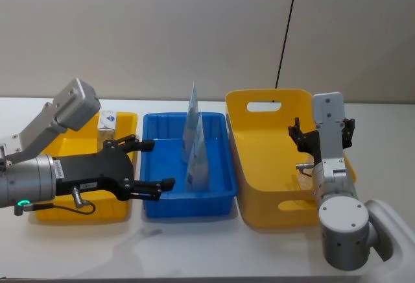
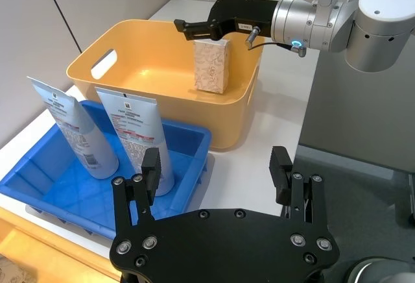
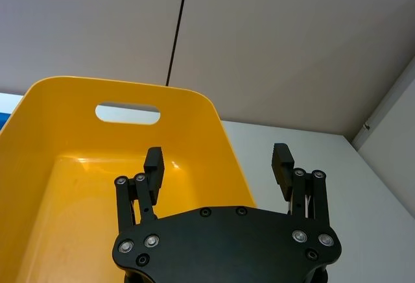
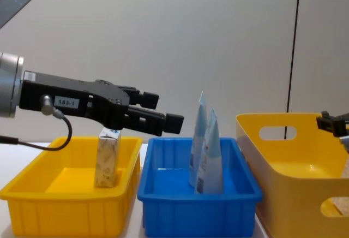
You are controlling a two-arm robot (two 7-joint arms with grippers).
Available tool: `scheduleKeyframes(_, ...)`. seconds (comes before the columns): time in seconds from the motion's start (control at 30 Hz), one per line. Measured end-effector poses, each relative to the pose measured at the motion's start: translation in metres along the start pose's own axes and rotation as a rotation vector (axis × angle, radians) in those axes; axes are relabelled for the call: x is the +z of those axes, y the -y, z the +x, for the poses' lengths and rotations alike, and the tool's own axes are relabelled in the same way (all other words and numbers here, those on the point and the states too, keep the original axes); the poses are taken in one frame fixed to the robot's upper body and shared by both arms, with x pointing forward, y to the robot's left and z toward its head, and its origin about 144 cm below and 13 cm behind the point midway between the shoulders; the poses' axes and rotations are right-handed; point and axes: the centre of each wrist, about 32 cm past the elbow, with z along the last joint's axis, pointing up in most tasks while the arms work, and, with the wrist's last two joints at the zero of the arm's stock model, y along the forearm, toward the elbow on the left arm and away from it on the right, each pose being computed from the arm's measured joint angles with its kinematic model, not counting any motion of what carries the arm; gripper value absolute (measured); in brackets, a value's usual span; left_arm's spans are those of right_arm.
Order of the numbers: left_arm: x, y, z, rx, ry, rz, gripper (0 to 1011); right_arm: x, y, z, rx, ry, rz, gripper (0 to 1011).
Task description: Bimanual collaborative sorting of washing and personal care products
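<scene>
- Our left gripper (image 1: pixel 159 164) hovers above the blue bin (image 1: pixel 188 206), fingers spread and empty.
- Our right gripper (image 3: pixel 217 159) hangs over the tall yellow bin (image 3: pixel 65 166), fingers spread.
- Two tubes (image 1: pixel 196 150) stand in the blue bin.
- One carton (image 4: pixel 107 159) stands in the low yellow bin (image 4: pixel 32 205), a second carton (image 2: pixel 212 65) in the tall one.

Head cam looks down, chest cam's low and side-on, wrist cams sit close; head and chest share the blue bin (image 1: pixel 188 206).
</scene>
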Motion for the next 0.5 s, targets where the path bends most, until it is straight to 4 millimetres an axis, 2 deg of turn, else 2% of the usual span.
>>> scheduleKeyframes(0.5, 0.0000, 0.0000, 0.0000, 0.000, 0.000, 0.000, 1000, 0.0000, -0.0003, -0.0004, -0.002, 0.001, 0.000, 1003)
